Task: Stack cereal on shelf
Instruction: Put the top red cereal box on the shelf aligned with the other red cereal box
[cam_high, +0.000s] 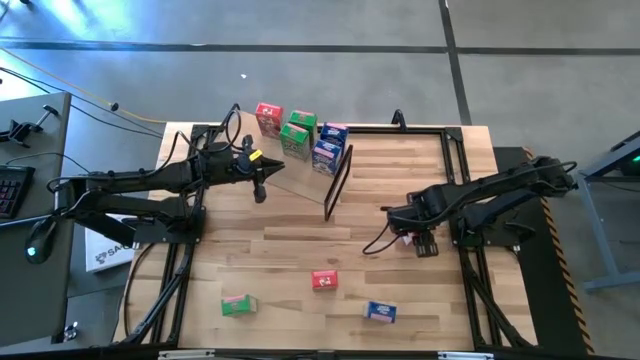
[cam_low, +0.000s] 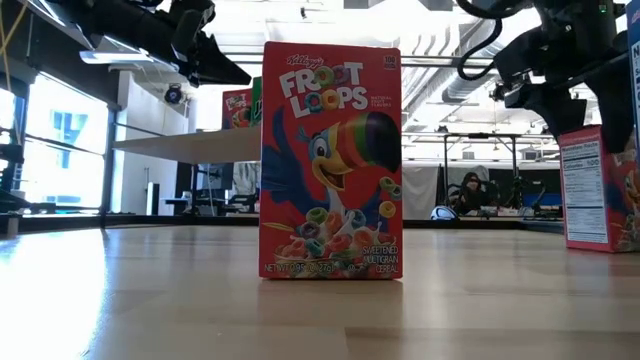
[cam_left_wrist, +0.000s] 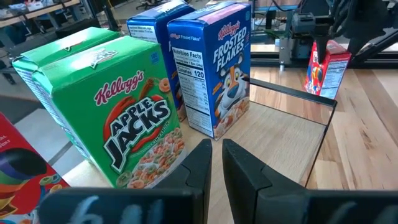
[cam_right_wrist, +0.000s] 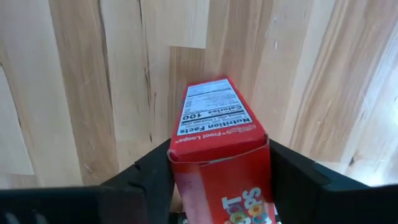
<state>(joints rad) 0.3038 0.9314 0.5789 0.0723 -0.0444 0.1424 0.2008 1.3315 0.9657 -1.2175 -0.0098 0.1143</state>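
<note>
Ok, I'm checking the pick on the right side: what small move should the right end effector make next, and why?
Probably finish closing on the red box. The right end effector already has a finger on each side of the box, which stands on the table, but a firm grip isn't evident. Lifting toward the shelf should wait until the fingers press both sides.

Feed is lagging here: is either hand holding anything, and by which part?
The right hand has a red cereal box between its fingers, at its two broad faces. The left hand holds nothing.
</note>
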